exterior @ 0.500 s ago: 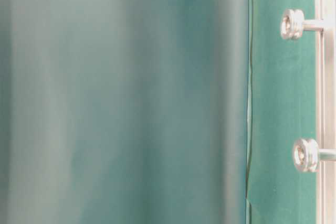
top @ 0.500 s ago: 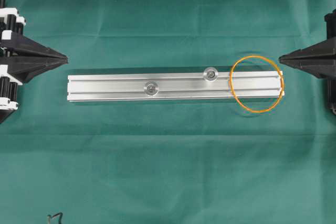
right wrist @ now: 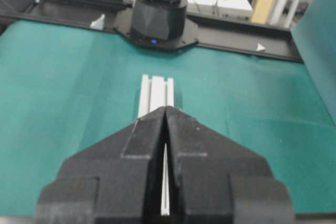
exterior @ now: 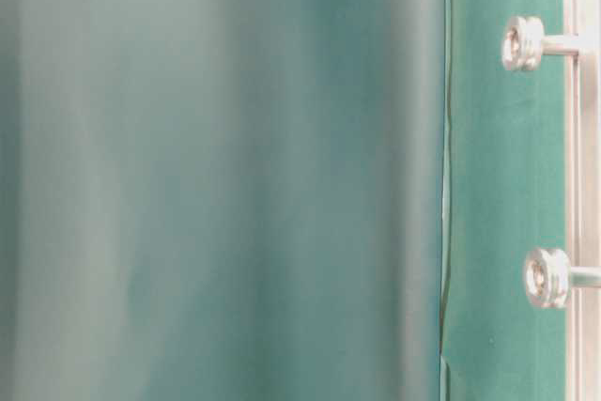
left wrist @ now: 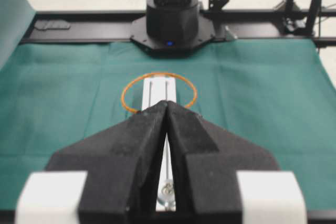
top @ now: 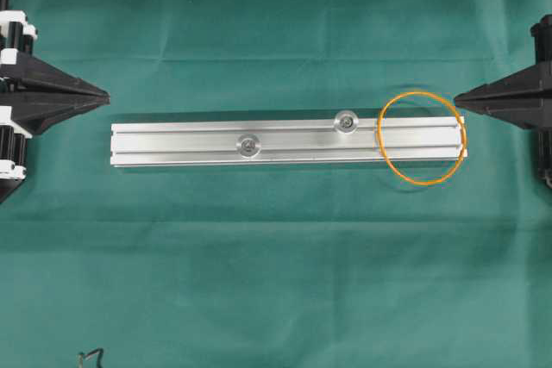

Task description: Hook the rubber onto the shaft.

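One rail [top: 289,144], two shafts [top: 347,121], one rubber [top: 422,139], two pincers [top: 102,92].

You had a matt green cloth [top: 259,256] over the table, faintly creased. On it lay a silver aluminium rail [top: 172,143], brushed and satiny, with grooves along its length. Its two shafts [exterior: 523,42] were polished metal with bright glints. The rubber [top: 421,138] looked thin, smooth and orange. Both grippers, left [left wrist: 167,106] and right [right wrist: 165,109], were matt black plastic, slightly grainy.

Rubber band [top: 422,138] lies across rail's [top: 172,143] right end, shafts [top: 346,121] to its left.
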### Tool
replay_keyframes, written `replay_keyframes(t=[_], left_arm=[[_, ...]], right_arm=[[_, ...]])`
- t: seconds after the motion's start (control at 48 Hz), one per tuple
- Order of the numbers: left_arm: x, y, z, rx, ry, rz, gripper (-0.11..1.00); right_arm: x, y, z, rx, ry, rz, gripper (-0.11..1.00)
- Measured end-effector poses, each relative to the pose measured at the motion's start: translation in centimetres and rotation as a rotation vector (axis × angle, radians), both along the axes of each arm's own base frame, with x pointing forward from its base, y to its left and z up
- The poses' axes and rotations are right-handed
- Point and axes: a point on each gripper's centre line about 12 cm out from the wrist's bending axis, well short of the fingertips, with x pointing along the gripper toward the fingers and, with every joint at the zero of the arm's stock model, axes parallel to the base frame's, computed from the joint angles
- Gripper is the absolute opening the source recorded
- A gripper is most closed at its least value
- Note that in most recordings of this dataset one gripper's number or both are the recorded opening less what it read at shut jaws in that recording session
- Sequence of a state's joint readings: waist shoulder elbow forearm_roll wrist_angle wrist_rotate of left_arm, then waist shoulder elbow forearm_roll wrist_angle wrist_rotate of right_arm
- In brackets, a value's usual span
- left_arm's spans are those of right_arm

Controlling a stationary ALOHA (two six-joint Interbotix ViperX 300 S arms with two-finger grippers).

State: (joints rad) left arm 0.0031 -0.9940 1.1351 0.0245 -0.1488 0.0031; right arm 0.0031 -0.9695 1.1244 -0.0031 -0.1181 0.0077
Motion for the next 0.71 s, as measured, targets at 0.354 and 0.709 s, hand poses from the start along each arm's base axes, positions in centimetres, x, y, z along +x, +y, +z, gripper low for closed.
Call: replay_keyframes(t=[0.354, 0.709], left_arm=[[-0.3, 0.1, -1.3, -0.011, 0.196, 0.007, 0.02], [-1.1, 0.2, -2.1, -0.012, 0.465, 0.017, 0.02]], right_arm=[[-0.2, 0.0, -1.2, 0.063, 0.222, -0.012, 0.03], [-1.8, 0.0, -3.5, 0.083, 0.635, -0.034, 0.03]])
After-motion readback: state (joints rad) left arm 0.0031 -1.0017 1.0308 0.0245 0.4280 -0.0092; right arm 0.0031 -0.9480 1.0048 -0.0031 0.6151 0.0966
